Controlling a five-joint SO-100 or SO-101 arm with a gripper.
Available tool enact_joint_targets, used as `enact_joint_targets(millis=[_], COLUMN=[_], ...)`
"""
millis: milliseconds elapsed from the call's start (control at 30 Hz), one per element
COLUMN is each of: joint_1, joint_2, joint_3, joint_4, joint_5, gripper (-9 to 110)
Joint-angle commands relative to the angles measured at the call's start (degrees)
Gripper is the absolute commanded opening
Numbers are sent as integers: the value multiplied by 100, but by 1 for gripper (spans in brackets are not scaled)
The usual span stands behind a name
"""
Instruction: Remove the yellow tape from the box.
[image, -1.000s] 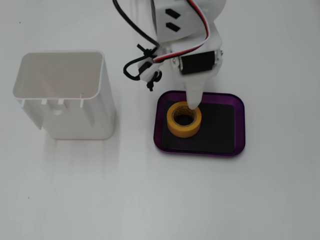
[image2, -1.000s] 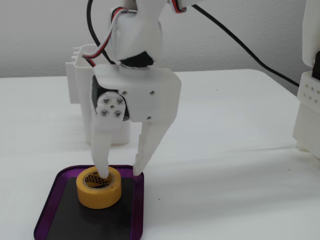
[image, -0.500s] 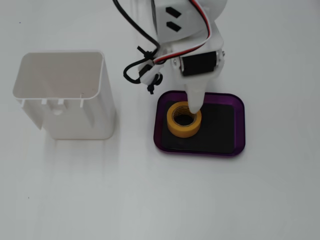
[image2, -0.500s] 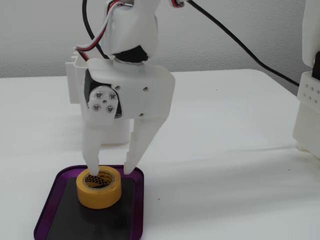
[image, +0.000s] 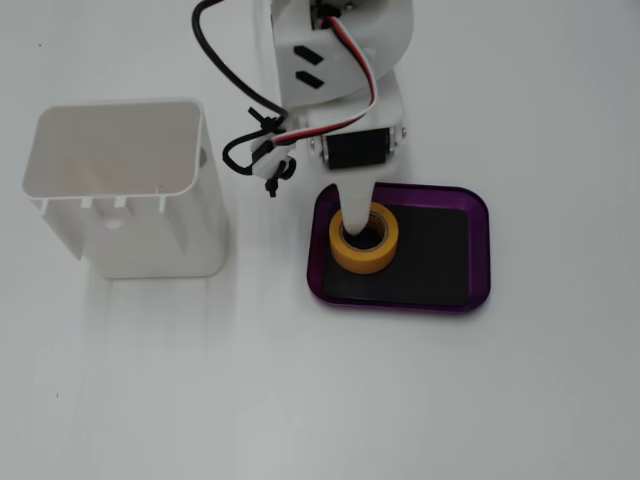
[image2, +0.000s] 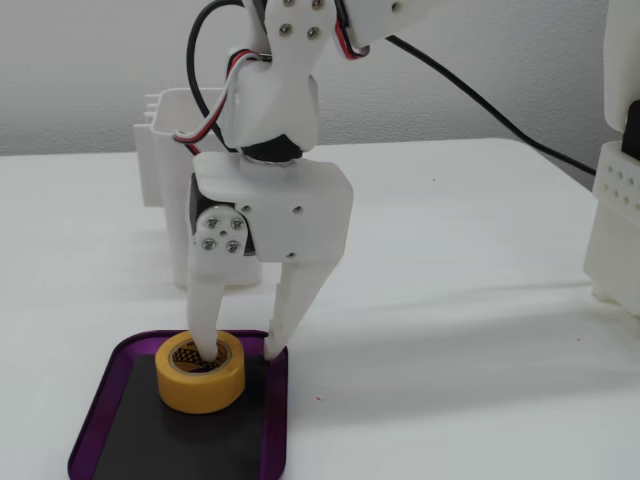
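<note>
Yellow tape (image2: 200, 372) lies flat in the box (image2: 95, 420), not yet lifted. Pincer (image2: 243, 351) straddles its wall, one finger in the core, the other outside, jaws narrow. Removal remains; the box sits mid-surface (image: 320, 400).

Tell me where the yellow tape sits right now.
In both fixed views the yellow tape lies flat inside the purple tray, with one finger of the tool in its core.

the arm reaches down steeply, the gripper (image2: 240, 350) points at the table with both fingers (image2: 205, 300) spread apart, the jaws standing open
</note>
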Motion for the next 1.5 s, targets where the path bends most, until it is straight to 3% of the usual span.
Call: enact_joint_targets(millis=[0,333,500,767,1067,1233,1467], joint_1=[-79,-70,-70,-105,-246,-202,-237], joint_2=[97,26,26,158,2136,3085,4157], joint_3=[-44,114,149,97,-1362,-44,2953], joint_4=[-9,-343,-369,-272,1573,1652,193], joint_5=[35,18,44,44,-9,-26,-35], gripper=[12,11,-1,-1,-1,-1,-1])
